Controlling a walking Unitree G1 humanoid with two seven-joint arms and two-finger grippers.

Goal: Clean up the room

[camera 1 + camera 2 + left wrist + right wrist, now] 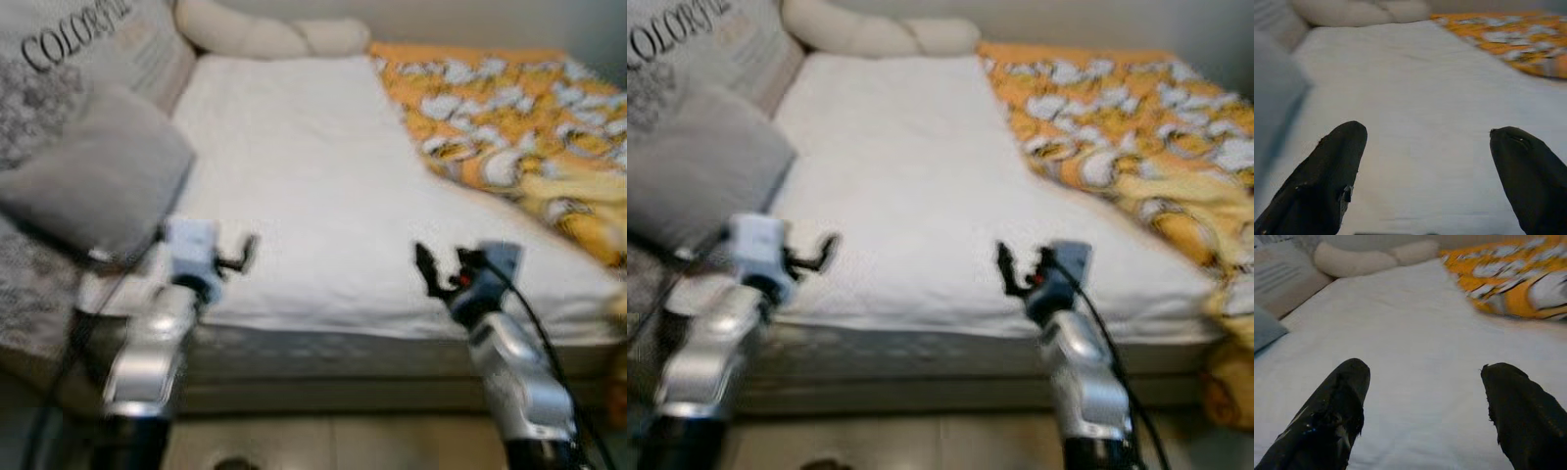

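Observation:
A bed with a white sheet [313, 186] lies before me. An orange and white patterned blanket [519, 137] is bunched along its right side. A grey pillow [98, 176] rests at the left, beside a printed cushion [88, 49]. My left gripper [243, 257] hovers open over the near left edge of the mattress, with nothing between its fingers [1327, 181]. My right gripper [436, 272] hovers open over the near right part of the sheet, also holding nothing, its fingers [1337, 411] spread wide.
A long cream bolster [265, 34] lies across the head of the bed. The mattress's front edge [333, 352] runs just under both wrists, with floor [323, 441] below. Black cables [544, 343] trail from the arms.

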